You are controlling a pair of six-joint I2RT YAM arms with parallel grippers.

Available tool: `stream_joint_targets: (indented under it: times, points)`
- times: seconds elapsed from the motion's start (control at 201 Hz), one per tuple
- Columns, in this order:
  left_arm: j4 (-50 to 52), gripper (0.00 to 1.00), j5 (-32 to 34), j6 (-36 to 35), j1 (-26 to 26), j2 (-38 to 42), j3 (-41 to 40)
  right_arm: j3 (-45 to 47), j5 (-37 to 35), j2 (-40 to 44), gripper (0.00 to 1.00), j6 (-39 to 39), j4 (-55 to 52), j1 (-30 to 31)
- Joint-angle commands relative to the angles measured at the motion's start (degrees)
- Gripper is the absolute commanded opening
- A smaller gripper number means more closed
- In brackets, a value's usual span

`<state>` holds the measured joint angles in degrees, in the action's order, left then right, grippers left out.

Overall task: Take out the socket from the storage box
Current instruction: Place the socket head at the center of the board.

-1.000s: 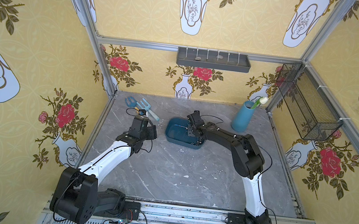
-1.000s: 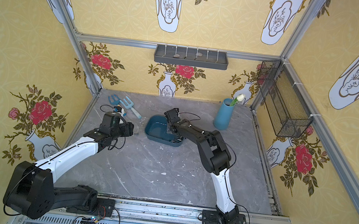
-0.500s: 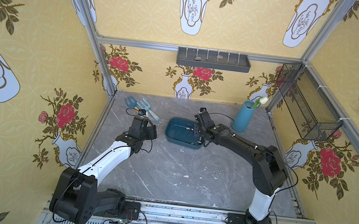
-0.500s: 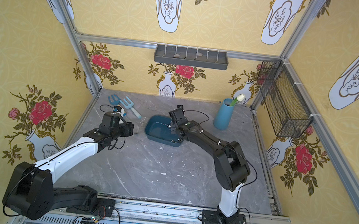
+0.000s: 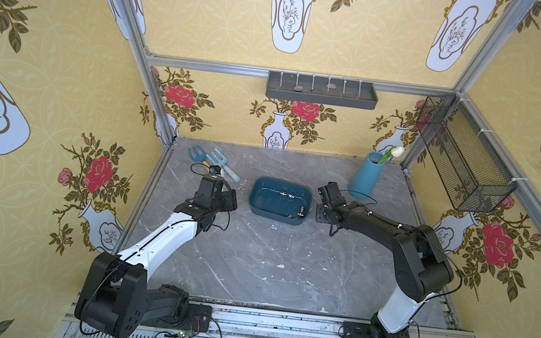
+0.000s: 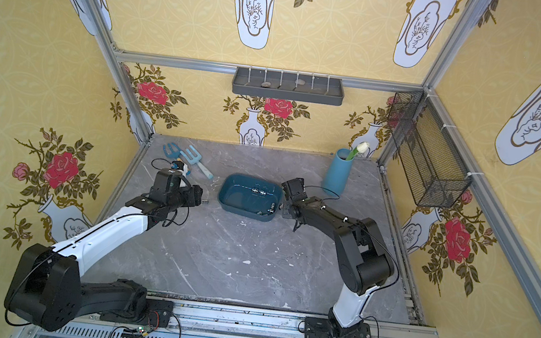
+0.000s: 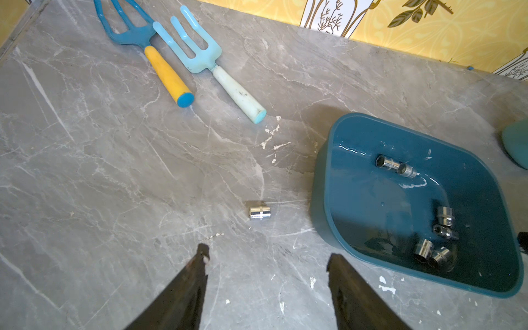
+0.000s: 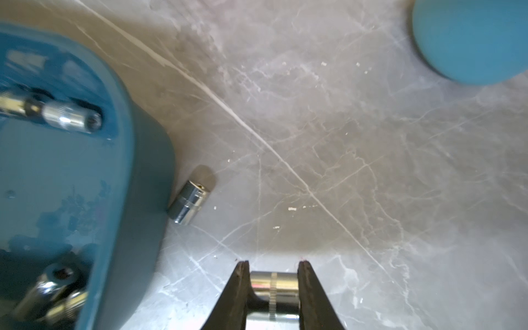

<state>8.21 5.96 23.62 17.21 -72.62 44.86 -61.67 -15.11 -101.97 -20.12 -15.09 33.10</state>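
Six sockets [image 7: 385, 164] in storage box [image 7: 318, 194], two on table [image 7: 114, 185], one socket [image 8: 274, 288] in right hand [image 8: 273, 264]; left hand [image 7: 268, 251] wide.

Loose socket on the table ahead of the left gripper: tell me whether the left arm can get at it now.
Probably yes. The socket lies alone on the bare table just ahead of the left gripper, whose jaws stand open. The storage box sits off to the side, apart from it.

Nine sockets [image 7: 259, 213]: one in the right claw [image 8: 273, 265], one ahead of it, one ahead of the left claw [image 7: 267, 257], six in the storage box [image 7: 317, 200]; two garden forks [image 7: 200, 64].
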Motion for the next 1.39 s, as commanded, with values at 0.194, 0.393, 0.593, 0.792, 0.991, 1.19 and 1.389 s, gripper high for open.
stream_joint_targets:
  times: [0.194, 0.393, 0.593, 0.792, 0.991, 1.19, 1.389]
  points:
    - [0.1, 0.71, -0.19, -0.24, -0.07, 0.33, 0.4, -0.42, 1.83, -4.63, 0.24, -0.53, 4.72, -0.93]
    - [0.24, 0.71, -0.13, -0.21, -0.01, 0.55, 0.27, 0.27, 1.69, -4.73, 0.34, -1.1, 5.52, -1.02]
    - [0.23, 0.71, -0.2, -0.03, -0.01, 0.64, 0.24, 0.67, 1.17, -4.03, 0.48, -1.45, 5.43, -1.04]
    - [0.27, 0.71, -0.48, -0.15, 0.0, 0.64, 0.42, 0.56, 0.03, -1.94, 0.55, -1.09, 4.44, -1.02]
    - [0.24, 0.72, -1.4, -0.22, 0.01, -0.04, 1.18, -0.19, -0.44, 1.11, 0.56, -0.54, 2.73, -1.03]
    - [-0.1, 0.72, -5.98, -1.58, 0.49, -1.97, 3.4, -0.87, 0.39, 4.67, 0.57, -0.07, 0.74, -1.02]
    - [-0.06, 0.73, -8.85, -3.62, 4.35, -6.74, 9.08, -0.74, 2.95, 9.5, 0.57, -0.44, -1.1, -1.02]
